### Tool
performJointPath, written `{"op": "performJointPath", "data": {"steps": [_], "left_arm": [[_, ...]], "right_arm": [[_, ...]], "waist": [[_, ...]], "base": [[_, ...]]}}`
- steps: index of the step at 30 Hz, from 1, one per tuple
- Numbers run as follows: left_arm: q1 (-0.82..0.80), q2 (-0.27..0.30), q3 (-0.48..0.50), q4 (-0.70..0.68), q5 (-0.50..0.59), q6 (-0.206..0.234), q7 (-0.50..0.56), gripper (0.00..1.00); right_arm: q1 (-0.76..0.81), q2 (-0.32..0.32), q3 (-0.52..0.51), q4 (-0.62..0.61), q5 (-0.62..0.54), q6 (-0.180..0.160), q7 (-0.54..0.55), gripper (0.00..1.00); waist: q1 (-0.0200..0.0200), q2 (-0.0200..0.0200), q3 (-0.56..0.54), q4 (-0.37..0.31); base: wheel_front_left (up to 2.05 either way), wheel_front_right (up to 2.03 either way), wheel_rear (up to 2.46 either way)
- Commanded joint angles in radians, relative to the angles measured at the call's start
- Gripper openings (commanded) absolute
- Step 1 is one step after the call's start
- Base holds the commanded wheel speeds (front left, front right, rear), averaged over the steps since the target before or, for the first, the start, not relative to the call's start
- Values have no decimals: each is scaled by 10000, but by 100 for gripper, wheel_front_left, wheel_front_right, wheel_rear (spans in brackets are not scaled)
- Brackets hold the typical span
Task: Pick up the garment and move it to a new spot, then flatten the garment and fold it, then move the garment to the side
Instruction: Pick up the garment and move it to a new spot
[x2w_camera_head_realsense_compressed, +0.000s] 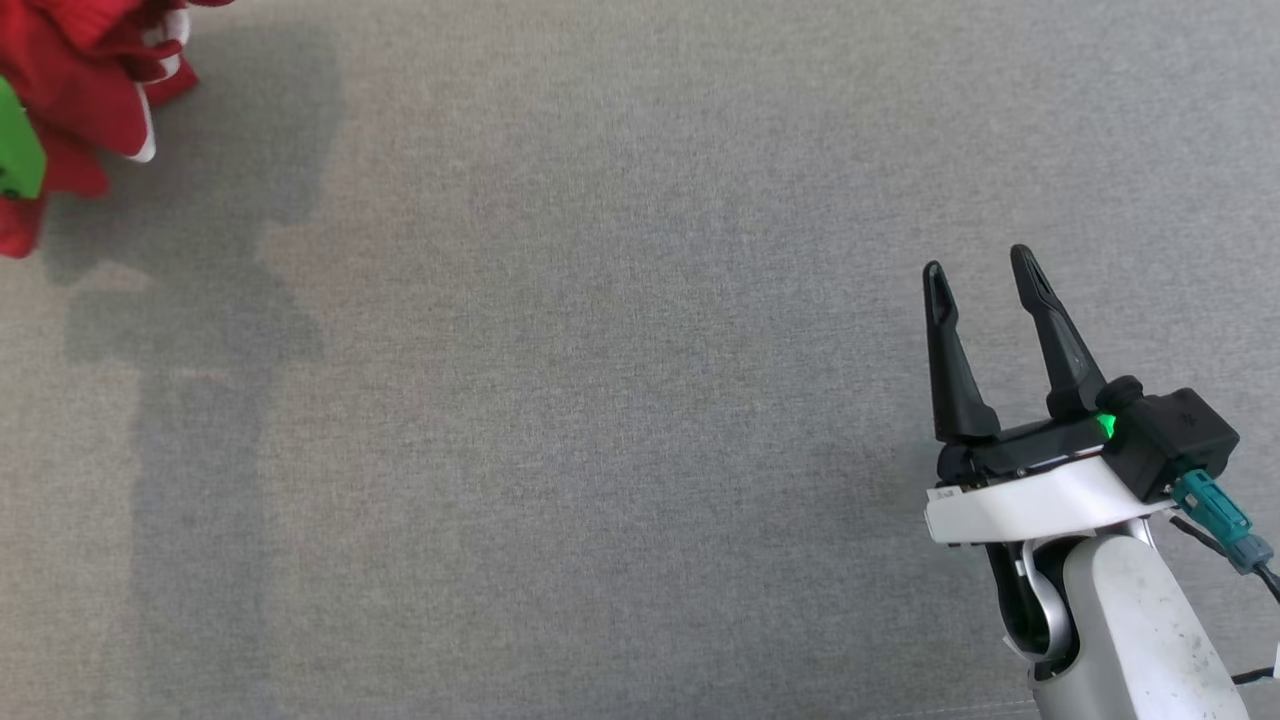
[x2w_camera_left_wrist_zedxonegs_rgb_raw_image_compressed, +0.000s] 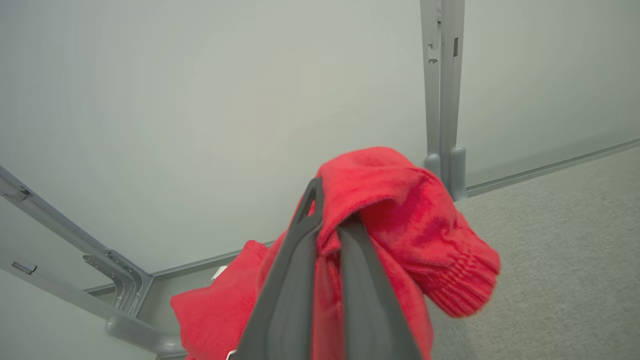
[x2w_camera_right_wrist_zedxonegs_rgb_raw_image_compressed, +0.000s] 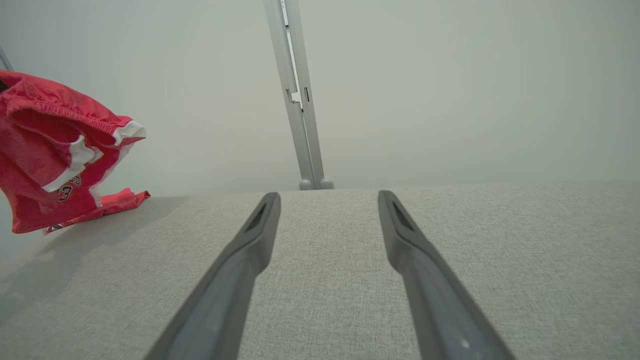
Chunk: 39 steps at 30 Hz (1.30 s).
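Red garment (x2w_camera_left_wrist_zedxonegs_rgb_raw_image_compressed: 400, 210) (white-trimmed, bunched) hangs long axis downward from the left gripper (x2w_camera_left_wrist_zedxonegs_rgb_raw_image_compressed: 330, 210), jaws clenched on it, lower end touching the grey table (x2w_camera_head_realsense_compressed: 600, 400); right gripper (x2w_camera_head_realsense_compressed: 982, 262) stands released, fingers spread.

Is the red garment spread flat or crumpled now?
Crumpled. The red garment hangs bunched from the shut left gripper, draped over its fingers; the right wrist view shows loose folds over the grey surface.

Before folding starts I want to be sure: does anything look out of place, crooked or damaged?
Nothing damaged or spilled. Only the red jersey is untidy: it hangs crumpled from the shut left end effector at the far left of the grey surface, one end trailing on it. The right end effector is open and empty.
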Motion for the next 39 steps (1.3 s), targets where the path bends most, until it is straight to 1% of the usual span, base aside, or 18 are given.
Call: {"op": "performJointPath", "data": {"steps": [1,6,9,14,17,18,21,23,26,29,30,36,37,38,39], "left_arm": [[108,-4,-108,-295,-29,-7,-37,0],[390,-364,-380,-1439,-374,-8,-38,0],[708,-623,-708,-2224,-394,-8,106,0],[1512,-1321,-1200,-3274,-653,122,307,0],[2057,-1789,-1452,-3537,-736,290,258,0],[2273,-2028,-1534,-3539,-816,370,194,0],[2714,-2603,-1680,-3292,-965,590,-83,0],[2971,-2980,-1795,-2919,-930,799,-358,0],[3336,-3646,-2017,-2163,-990,956,-719,0],[3629,-4181,-2319,-1422,-943,936,-958,0],[3809,-4497,-2526,-913,-934,852,-1111,0],[4135,-5044,-2829,171,-997,679,-1692,0],[4171,-5115,-2812,279,-1062,671,-1834,39],[4201,-5162,-2812,365,-1106,648,-1913,62],[4265,-5224,-2846,447,-1181,595,-1974,100]], "right_arm": [[195,-25,-51,37,65,5,-32,100],[400,-25,-225,125,207,5,-32,100],[543,-25,-339,172,275,5,-32,100],[759,-25,-499,170,356,5,-32,100],[823,-20,-550,149,425,5,-32,100],[846,-23,-574,152,429,5,-32,100],[823,-22,-595,147,512,5,-32,100],[785,-19,-585,137,572,5,-32,100],[705,-20,-576,113,663,5,-32,100],[658,-20,-560,128,745,5,-32,100],[659,-19,-545,141,780,5,-32,100],[680,-20,-572,194,811,5,-32,100],[704,-20,-618,205,785,5,-32,100],[727,-20,-644,213,753,5,-32,100],[753,-19,-640,225,725,5,-32,100]], "waist": [[0,0,-572,-97],[0,0,-1158,-366],[0,0,-1443,-634],[0,0,-1667,-1175],[0,0,-1627,-1521],[0,0,-1594,-1647],[0,0,-1435,-1991],[0,0,-1297,-2209],[0,0,-1098,-2492],[0,0,-969,-2693],[0,0,-923,-2787],[0,0,-948,-2857],[0,0,-988,-2814],[0,0,-1033,-2769],[0,0,-1095,-2710]], "base": [[0,0,0],[0,0,0],[0,0,0],[0,0,0],[0,0,0],[0,0,0],[0,0,0],[0,0,0],[0,0,0],[0,0,0],[0,0,0],[0,0,0],[0,0,0],[0,0,0],[0,0,0]]}}
